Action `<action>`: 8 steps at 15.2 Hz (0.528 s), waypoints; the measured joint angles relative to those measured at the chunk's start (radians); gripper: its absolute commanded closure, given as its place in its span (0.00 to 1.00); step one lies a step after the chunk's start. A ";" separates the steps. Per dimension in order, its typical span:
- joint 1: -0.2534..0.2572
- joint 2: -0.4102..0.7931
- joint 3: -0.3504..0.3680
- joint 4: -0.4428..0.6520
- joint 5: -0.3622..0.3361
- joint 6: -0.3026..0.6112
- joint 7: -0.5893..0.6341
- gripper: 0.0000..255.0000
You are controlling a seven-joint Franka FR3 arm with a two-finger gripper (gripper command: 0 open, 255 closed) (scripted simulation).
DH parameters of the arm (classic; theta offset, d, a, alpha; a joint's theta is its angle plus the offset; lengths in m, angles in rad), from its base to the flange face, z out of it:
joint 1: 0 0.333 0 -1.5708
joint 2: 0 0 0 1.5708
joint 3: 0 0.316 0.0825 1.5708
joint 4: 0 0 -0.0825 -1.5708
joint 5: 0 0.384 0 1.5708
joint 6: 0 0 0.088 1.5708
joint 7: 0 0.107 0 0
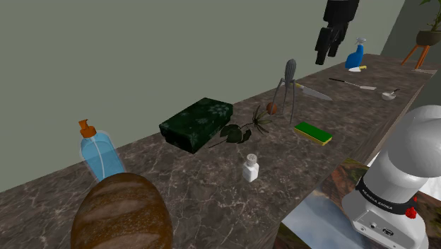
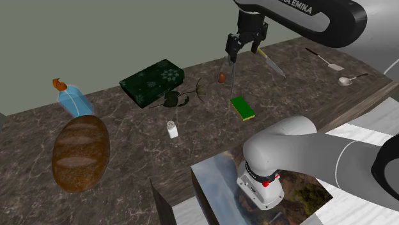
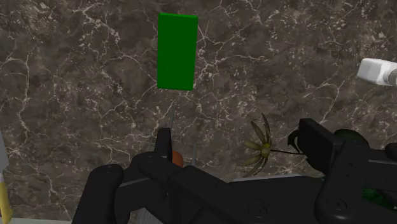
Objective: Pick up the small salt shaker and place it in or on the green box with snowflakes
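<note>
The small white salt shaker (image 1: 251, 168) (image 2: 172, 129) stands upright on the dark marble counter (image 1: 212, 191), near its front edge. Behind it, by the wall, lies the dark green box with snowflakes (image 1: 196, 123) (image 2: 152, 80). My black gripper (image 1: 328, 51) (image 2: 243, 50) hangs open and empty high above the counter, over the tripod juicer (image 1: 286, 85) and well off to the shoulder view's right of the shaker. In the wrist view the shaker (image 3: 378, 71) lies far out to one side, beyond the dark finger (image 3: 318, 143).
A green sponge (image 1: 313, 132) (image 3: 176, 51) lies in front of the juicer, and a dried flower sprig (image 1: 244, 129) (image 3: 257, 149) lies between juicer and box. A bread loaf (image 1: 121, 212) and blue soap bottle (image 1: 99, 152) sit at the shoulder view's left; a knife (image 1: 314, 92), spatula (image 1: 353, 84) and spray bottle (image 1: 355, 55) at its right.
</note>
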 measured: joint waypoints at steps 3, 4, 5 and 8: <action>0.006 -0.009 0.027 -0.028 0.017 0.015 0.032 0.00; 0.010 -0.018 0.043 -0.051 0.028 0.027 0.052 0.00; 0.016 -0.016 0.064 -0.067 0.041 0.042 0.077 0.00; 0.034 -0.018 0.130 -0.123 0.085 0.087 0.154 0.00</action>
